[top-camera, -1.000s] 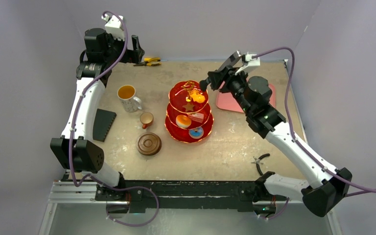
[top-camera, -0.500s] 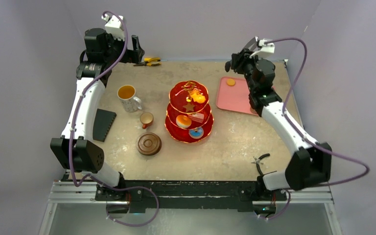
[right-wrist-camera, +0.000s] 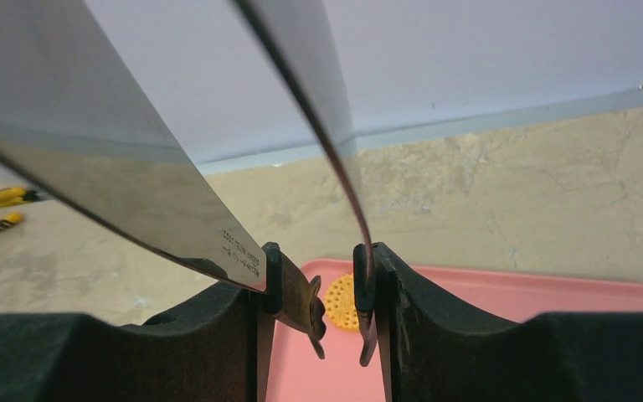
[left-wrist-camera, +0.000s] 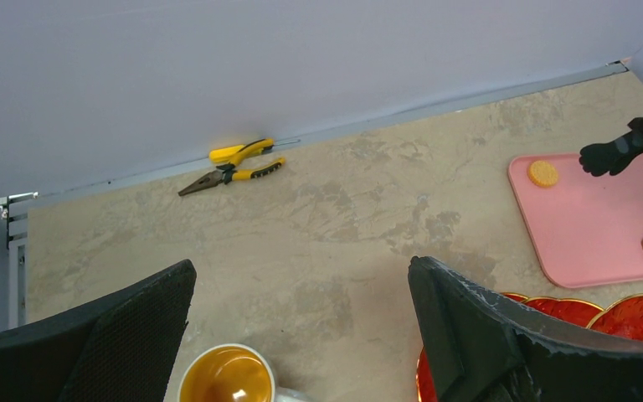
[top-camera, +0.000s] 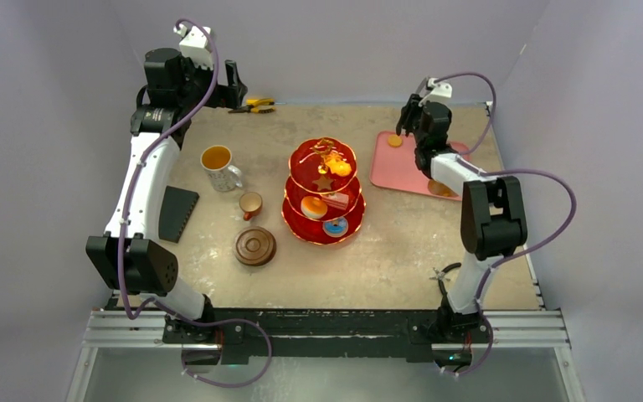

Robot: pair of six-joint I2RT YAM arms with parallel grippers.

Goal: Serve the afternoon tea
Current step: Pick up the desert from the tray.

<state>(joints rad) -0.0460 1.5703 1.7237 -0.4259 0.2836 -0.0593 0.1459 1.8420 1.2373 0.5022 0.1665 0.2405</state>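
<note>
Right gripper (right-wrist-camera: 322,276) clamped on tongs (right-wrist-camera: 134,167), tips still short of biscuit (right-wrist-camera: 340,306) at eleven o'clock on tray (top-camera: 398,172). Advise squeezing gently, tips level. Left gripper (left-wrist-camera: 301,266) fingers apart.

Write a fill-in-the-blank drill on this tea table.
The right gripper holds the ___. The cracker lies on the ___ tray. The red stand has ___ tiers. The left gripper is ___.
Missing words: tongs; pink; three; open.
</note>
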